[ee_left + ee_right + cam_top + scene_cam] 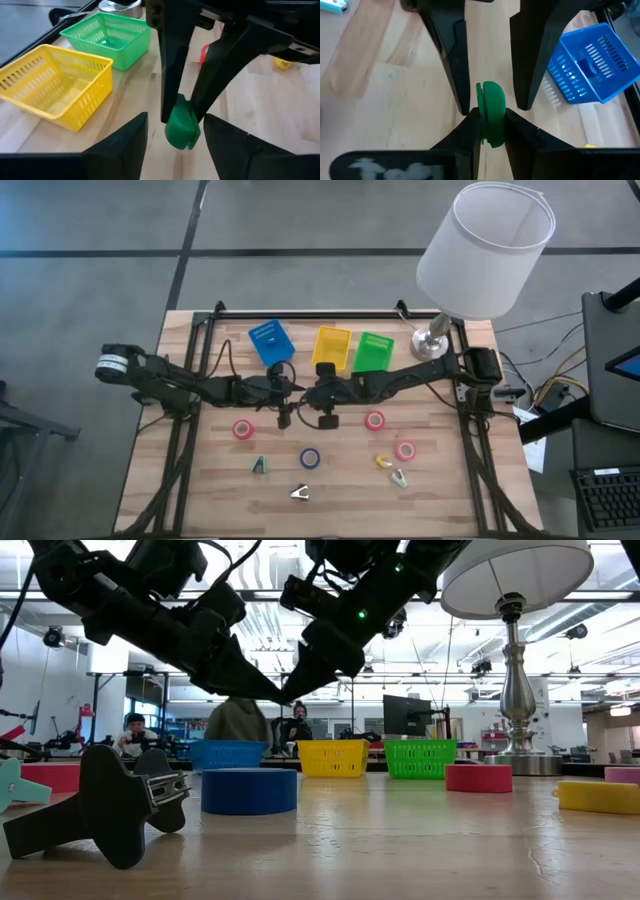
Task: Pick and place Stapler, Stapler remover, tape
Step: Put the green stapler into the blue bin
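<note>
My right gripper point(491, 112) is shut on a small rounded green piece point(491, 107), which looks like a stapler remover, above the table's middle point(303, 390). My left gripper point(176, 119) faces it and is open. Its fingers point(452, 55) stand on either side of the green piece point(180, 127) and do not appear to touch it. In the low view the two grippers meet tip to tip point(285, 695) and hide the piece. Pink tape rolls point(243, 429) point(375, 420) point(405, 450) and a blue roll point(310, 459) lie flat on the table. My right gripper pinches the green piece between its two fingertips point(472, 122), by the end nearest them point(492, 135). The fingers point(172, 75) come slanting down from the table's right. The piece is lifted clear of the table, its rounded end pointing toward the left gripper.
Blue point(270, 343), yellow point(332, 348) and green point(373, 351) baskets stand along the far side, with a lamp point(470, 260) at the far right. Small removers lie near the front: green point(259, 465), grey point(300, 493), yellow point(383, 461) and pale green point(400, 477). People sit beyond the table point(238, 720).
</note>
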Controlling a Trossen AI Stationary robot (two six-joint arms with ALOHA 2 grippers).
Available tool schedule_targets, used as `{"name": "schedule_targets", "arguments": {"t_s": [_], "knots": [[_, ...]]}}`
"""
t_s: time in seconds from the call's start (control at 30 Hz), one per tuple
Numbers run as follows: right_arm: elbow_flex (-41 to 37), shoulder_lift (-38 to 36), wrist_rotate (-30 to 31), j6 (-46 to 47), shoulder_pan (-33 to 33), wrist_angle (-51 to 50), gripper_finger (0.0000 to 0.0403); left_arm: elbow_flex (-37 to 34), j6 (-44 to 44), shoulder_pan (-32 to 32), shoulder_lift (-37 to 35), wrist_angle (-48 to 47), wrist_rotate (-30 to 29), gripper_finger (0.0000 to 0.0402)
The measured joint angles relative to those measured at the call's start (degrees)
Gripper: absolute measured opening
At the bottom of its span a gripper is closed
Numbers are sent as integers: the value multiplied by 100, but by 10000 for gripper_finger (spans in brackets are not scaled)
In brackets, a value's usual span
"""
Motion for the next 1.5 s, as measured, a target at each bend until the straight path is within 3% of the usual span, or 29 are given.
{"name": "schedule_targets", "arguments": {"t_s": [0.3, 0.7, 0.9, 1.2, 1.33, 1.5], "knots": [[0, 0, -20, 27, -15, 14, 66, 0, 107, -1, 0, 5, -17, 158], [0, 0, -23, 69, -17, 2, 66, 0, 142, 1, 0, -62, -40, 67], [0, 0, -24, 37, -16, -7, 74, 0, 125, 1, 0, -74, -29, 74], [7, -10, 78, 52, -3, -364, 136, -4, 89, 5, 2, -104, -106, 72], [7, -43, 466, 228, 18, -918, 157, -4, 74, 25, 2, -100, -565, 72], [7, -90, 390, 639, 159, -1691, 170, 182, 4, 271, -118, -574, -1330, 72]]}}
